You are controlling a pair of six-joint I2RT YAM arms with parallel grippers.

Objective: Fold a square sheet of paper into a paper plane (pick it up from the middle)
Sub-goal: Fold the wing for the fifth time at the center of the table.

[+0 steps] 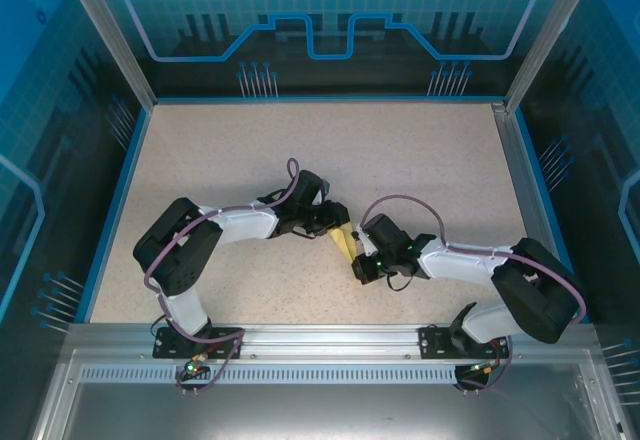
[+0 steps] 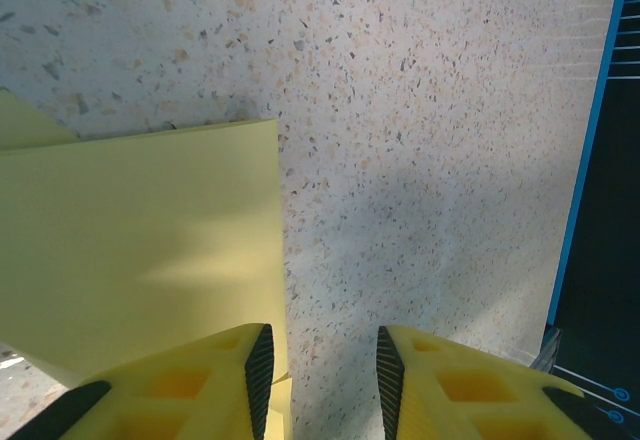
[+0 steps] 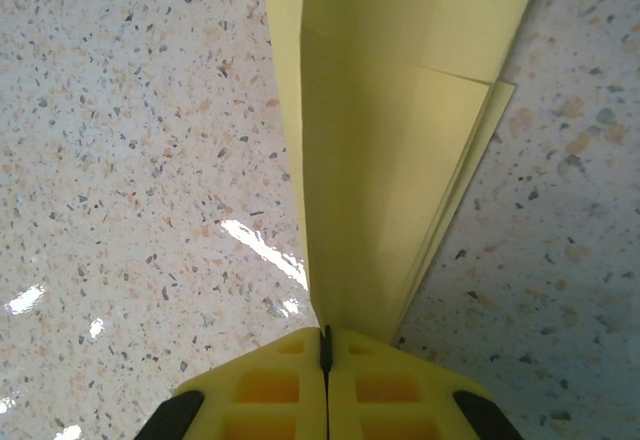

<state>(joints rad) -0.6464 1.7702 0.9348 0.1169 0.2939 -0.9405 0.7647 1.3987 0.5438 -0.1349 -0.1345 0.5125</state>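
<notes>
The square sheet of paper (image 1: 343, 240) lies mid-table between the two arms, pale yellow and folded into a narrow layered paper plane shape. My right gripper (image 1: 358, 258) is shut on its near end. In the right wrist view the layered paper (image 3: 390, 150) fans out from the closed jaws (image 3: 326, 338) and rises off the table. My left gripper (image 1: 334, 222) is open just left of the paper. In the left wrist view its left finger (image 2: 258, 365) overlaps the paper's right edge (image 2: 140, 250). The gap of the left gripper (image 2: 322, 360) holds only bare table.
The speckled tabletop (image 1: 420, 160) is bordered by a blue rim (image 2: 590, 160) and blue enclosure walls (image 1: 320, 20). A metal rail (image 1: 330, 340) with both arm bases runs along the near edge.
</notes>
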